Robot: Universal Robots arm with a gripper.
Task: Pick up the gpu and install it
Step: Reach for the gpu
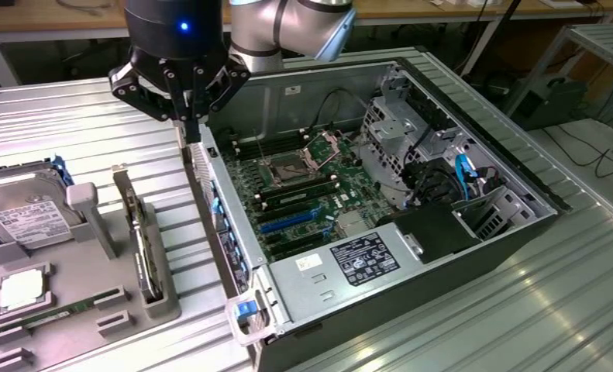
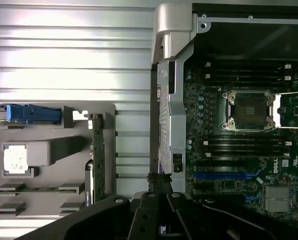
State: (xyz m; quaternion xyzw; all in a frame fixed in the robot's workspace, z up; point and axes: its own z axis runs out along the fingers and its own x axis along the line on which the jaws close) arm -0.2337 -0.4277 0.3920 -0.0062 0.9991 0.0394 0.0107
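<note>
The gpu (image 1: 141,240) is a thin dark card standing on edge in a slot of the grey holder tray (image 1: 79,287), at the exterior view's left of the open computer case (image 1: 317,275). In the wrist view the gpu (image 2: 97,155) shows as a narrow green-edged strip in the same tray (image 2: 54,112). My gripper (image 1: 192,133) hangs shut and empty above the case's near side wall, between the tray and the motherboard (image 1: 306,186). Its closed fingertips (image 2: 156,179) sit over that wall's edge (image 2: 165,125), apart from the gpu.
The tray also carries a silver hard drive (image 1: 22,213) with a blue clip (image 2: 31,113), a square processor (image 1: 22,288) and a green memory stick (image 1: 48,316). Blue expansion slots (image 1: 285,221) lie on the motherboard (image 2: 239,150). A power supply (image 1: 352,260) and drive cages (image 1: 399,128) crowd the case.
</note>
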